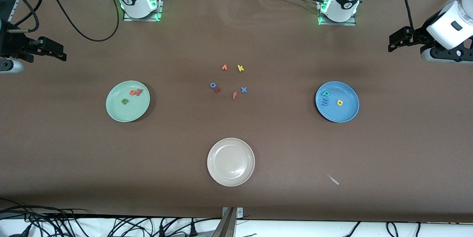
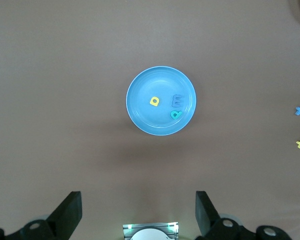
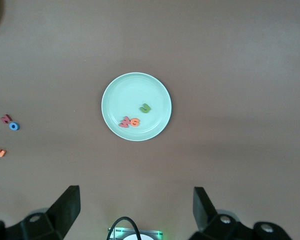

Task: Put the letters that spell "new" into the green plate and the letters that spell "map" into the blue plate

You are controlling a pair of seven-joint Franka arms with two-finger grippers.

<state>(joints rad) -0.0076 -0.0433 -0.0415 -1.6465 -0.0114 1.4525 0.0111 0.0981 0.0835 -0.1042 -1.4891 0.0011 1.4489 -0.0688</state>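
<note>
Front view shows the sorting looks only partly done: the green plate (image 1: 128,101), at about 9 o'clock from the leftover letters (image 1: 229,82) in the table's middle, holds the green "n" (image 1: 125,101), orange "e" (image 1: 132,92) and pinkish-red "w" (image 1: 138,91). The blue plate (image 1: 337,101), at 3 o'clock, holds the teal "p" (image 1: 325,93), blue "m" (image 1: 325,102) and yellow "a" (image 1: 339,102). The left gripper (image 2: 137,212) and the right gripper (image 3: 136,210) each hang high over their own plate, jaws wide apart and holding nothing, though letters remain to carry. The cream plate (image 1: 231,162), at 6 o'clock, is bare.

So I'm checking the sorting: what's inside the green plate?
Three foam letters lie in the green plate: a green n, an orange e and a pinkish-red w, the last two touching. Nothing there is covered.
</note>
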